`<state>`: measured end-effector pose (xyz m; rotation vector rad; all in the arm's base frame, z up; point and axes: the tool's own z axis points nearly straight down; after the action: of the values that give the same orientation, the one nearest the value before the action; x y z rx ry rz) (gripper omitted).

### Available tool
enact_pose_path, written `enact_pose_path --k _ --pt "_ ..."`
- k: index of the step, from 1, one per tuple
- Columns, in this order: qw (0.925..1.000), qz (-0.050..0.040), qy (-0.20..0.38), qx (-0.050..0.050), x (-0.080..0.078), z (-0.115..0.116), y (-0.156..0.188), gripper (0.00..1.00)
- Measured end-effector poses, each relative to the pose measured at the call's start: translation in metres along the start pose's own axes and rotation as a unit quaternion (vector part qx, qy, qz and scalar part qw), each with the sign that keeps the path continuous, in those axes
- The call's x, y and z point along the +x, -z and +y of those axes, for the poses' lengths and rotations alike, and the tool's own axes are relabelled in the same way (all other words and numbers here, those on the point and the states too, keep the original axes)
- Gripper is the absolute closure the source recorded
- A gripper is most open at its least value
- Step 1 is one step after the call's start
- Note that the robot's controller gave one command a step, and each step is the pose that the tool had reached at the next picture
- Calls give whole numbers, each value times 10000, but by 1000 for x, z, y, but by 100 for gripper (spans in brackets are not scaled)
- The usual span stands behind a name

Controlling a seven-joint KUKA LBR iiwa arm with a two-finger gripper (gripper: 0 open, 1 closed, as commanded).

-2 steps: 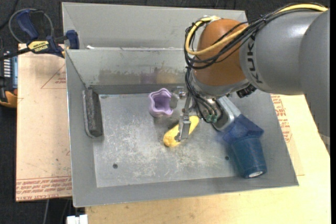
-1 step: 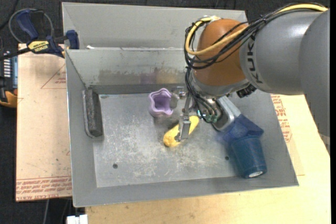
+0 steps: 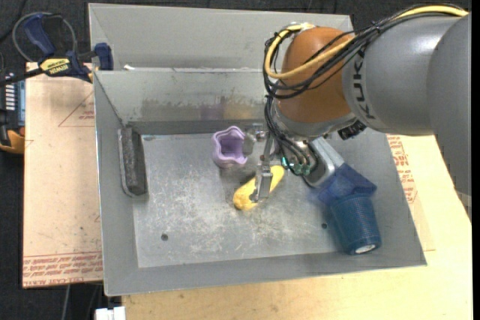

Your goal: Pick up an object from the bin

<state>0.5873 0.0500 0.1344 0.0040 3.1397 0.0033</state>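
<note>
The gripper (image 3: 262, 189) is seen low in the grey metal bin (image 3: 187, 236), with its tip set against the middle of a small yellow banana-shaped piece (image 3: 243, 198) lying on the bin floor. The piece is crossed by the tip, so that one yellow end shows on the gripper's lower-left side and the other on its upper-right side. Whether the gripper is spread or pressed together cannot be told, and so it cannot be said that the piece is held.

Just beyond the gripper, toward the back wall, a purple fluted cup (image 3: 229, 146) stands near the yellow piece but apart from it. On the arm's side of the gripper, a blue ribbed cylinder (image 3: 352, 219) lies tipped over on the floor, close under the wrist. Far off on the opposite side, a dark grey bar (image 3: 133, 161) lies along the side wall, well apart from everything else.

The task is judged to be about midway. A thing appears to have been chosen and the gripper has been brought to it, so the approach can be counted as done. The yellow piece rests on the floor and has not yet been raised. A firm hold is left to be confirmed, and the piece is then to be lifted clear of the bin without the purple cup being knocked.
</note>
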Motion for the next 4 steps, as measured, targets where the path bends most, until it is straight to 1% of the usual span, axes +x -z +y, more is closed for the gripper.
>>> enact_pose_path --k 4 --pt "10000 0 0 0 0 0 0 0"
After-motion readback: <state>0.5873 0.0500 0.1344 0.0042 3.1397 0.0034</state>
